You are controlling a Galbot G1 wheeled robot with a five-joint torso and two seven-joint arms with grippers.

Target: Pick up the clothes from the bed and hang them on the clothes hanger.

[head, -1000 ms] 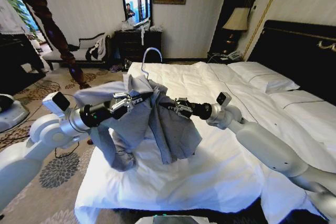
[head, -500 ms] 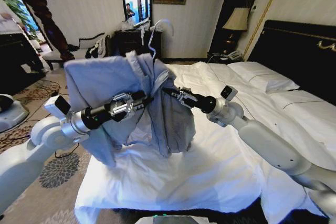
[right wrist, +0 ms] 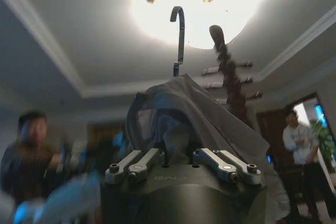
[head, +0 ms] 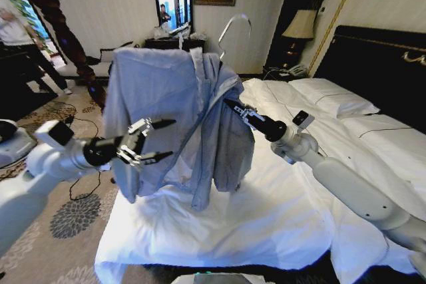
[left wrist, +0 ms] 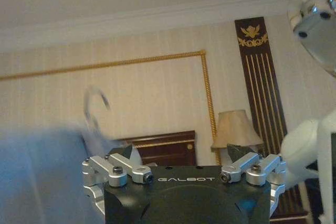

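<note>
The shirt (head: 180,118) is off the bed (head: 266,197) and draped over the hanger (head: 229,31), whose silver hook curves up above the collar, so the main part of the job looks done: the shoulders sit spread across the hanger and the body and sleeves hang down freely above the near left part of the white duvet. What remains, judging from this, is small: the right front panel is bunched and folded toward the middle, not lying flat, and the shirt on its hanger is held up in the air, not hooked onto any rail or stand, so it may need straightening and a place to hang. The right claw (head: 234,108) reaches in from the right and is clenched on the hanger and the fabric over it at the shirt's right shoulder, just below the hook; in the right wrist view its fingers (right wrist: 134,163) close in on the grey cloth with the hook standing straight above. The left claw (head: 156,141) is released, its two fingers spread wide apart, and it hovers in front of the lower left part of the shirt, near the left sleeve; whether it touches the cloth cannot be told. In the left wrist view the spread fingers (left wrist: 113,167) point toward the far wall, with the pale blue fabric blurred off to one side.
</note>
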